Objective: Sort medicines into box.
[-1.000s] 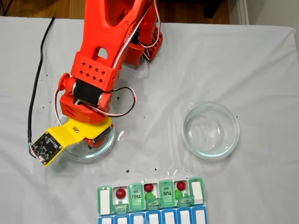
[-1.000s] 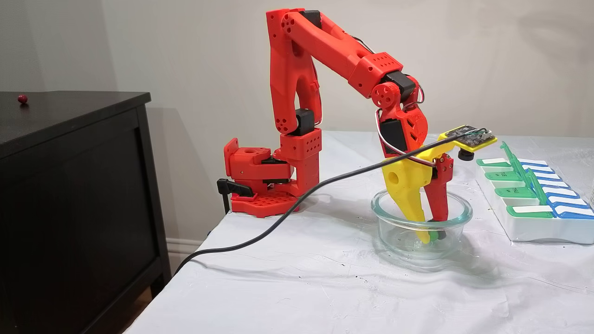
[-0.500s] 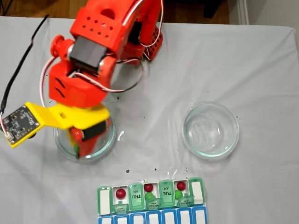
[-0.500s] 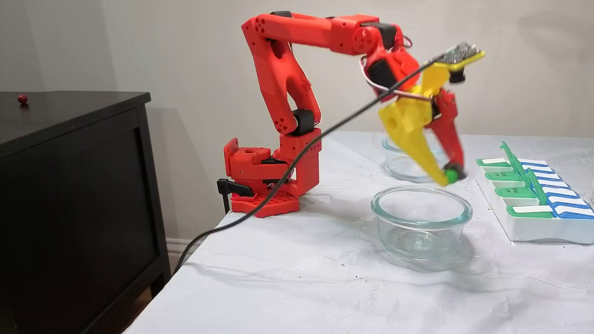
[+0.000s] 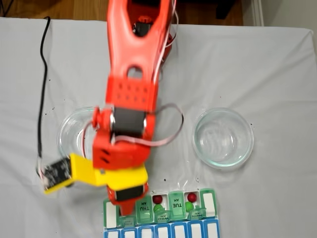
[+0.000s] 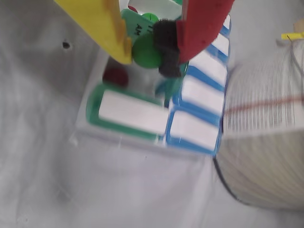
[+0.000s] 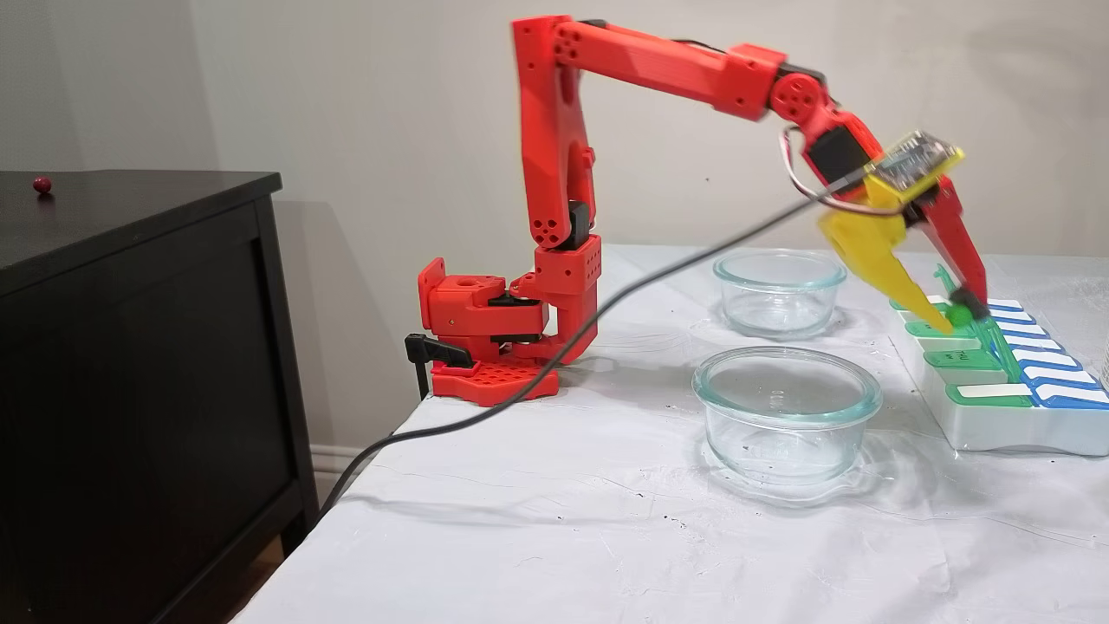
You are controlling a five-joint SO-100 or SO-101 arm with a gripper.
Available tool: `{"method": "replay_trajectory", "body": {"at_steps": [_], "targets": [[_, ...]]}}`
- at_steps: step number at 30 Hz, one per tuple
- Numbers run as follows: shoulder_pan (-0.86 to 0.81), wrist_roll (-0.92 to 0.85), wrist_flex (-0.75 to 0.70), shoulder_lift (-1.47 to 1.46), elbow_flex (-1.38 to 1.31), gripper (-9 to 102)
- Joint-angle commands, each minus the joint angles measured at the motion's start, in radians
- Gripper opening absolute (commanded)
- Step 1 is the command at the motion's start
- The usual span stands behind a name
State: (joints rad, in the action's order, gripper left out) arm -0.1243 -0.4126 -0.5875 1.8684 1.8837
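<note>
My gripper [image 6: 147,58] is shut on a bright green medicine ball [image 6: 145,47], held between the yellow finger [image 6: 107,23] and the red finger's black pad [image 6: 166,45]. It hangs just above the box [image 6: 133,111], over an open compartment holding a dark red ball [image 6: 115,75]. In a fixed view from above, the gripper [image 5: 126,209] covers the left end of the box [image 5: 208,203], where other red [image 5: 157,199] and green [image 5: 188,206] balls lie in open compartments. From the side, the green ball [image 7: 959,317] sits at the fingertips over the box [image 7: 996,425].
Two round glass dishes stand on the white cloth, one left [image 5: 72,131] and one right [image 5: 223,137] from above. Seen from the side they are near [image 7: 787,412] and far [image 7: 780,290]. A black cable [image 7: 520,390] trails off the table. A red ball [image 7: 41,184] lies on the black cabinet.
The gripper closed on the green ball in the left dish, lifted it out and swung across to above the box's left end.
</note>
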Motion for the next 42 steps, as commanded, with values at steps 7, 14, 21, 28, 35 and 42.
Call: {"method": "replay_trajectory", "body": {"at_steps": [7, 14, 21, 28, 35, 42], "targets": [[0.031, 0.009, 0.066, -0.006, -0.095, 0], [0.021, 0.017, 0.094, 0.02, -0.086, 0], [-0.054, 0.075, 0.064, 0.172, -0.083, 0], [-0.077, 0.069, -0.078, 0.247, -0.083, 0], [-0.032, 0.032, -0.236, 0.218, -0.072, 0], [0.012, 0.023, -0.147, 0.147, -0.041, 0]]}}
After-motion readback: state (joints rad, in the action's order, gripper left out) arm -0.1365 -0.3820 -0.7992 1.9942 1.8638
